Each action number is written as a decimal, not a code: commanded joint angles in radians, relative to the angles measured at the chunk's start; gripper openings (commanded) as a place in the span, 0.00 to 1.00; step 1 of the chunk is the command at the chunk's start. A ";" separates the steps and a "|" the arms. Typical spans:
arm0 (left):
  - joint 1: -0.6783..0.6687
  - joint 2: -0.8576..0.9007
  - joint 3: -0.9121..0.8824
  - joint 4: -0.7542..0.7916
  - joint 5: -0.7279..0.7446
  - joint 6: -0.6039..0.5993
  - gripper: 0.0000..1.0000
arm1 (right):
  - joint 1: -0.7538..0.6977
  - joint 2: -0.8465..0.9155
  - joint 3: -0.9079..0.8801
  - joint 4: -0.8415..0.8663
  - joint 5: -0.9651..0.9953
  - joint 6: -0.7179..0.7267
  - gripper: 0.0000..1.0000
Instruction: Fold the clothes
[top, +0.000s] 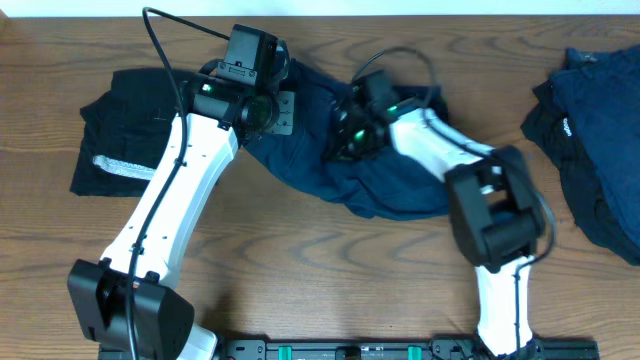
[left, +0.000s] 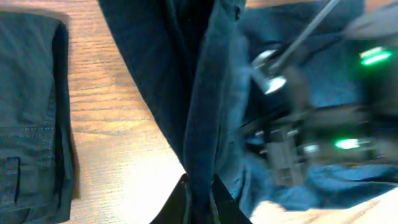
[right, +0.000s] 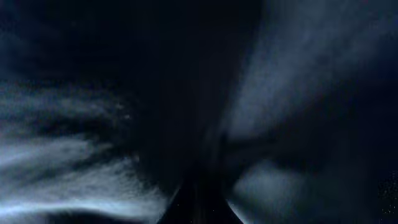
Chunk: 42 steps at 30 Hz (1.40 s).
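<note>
Navy garment (top: 400, 185) lies crumpled mid-table (top: 330, 270). Left gripper (left: 199, 193) pinches a raised fold of it. Right gripper (right: 199, 202) is buried in the same cloth, closed. Folded black piece (top: 110, 140) with whitish band sits far left, dark clothes pile (top: 590, 130) far right.

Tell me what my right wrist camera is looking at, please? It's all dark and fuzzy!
Observer: Overhead, your right end effector is pressed into a navy garment in the middle of the table.
Operator: Is the other arm helping?
Observer: Yes. The left end effector pinches a fold of that same garment.
Operator: Any other clothes?
Observer: A folded black piece lies at the table's left, and a dark pile at its right.
</note>
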 joint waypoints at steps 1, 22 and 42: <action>0.006 -0.021 0.025 0.001 -0.012 0.006 0.07 | 0.045 0.055 -0.005 0.042 -0.068 0.040 0.01; 0.001 -0.021 0.026 -0.013 0.000 0.034 0.06 | -0.074 -0.138 0.065 0.028 -0.118 -0.079 0.17; -0.114 0.054 0.026 0.010 0.003 -0.014 0.06 | -0.364 -0.254 0.006 -0.507 0.357 -0.362 0.15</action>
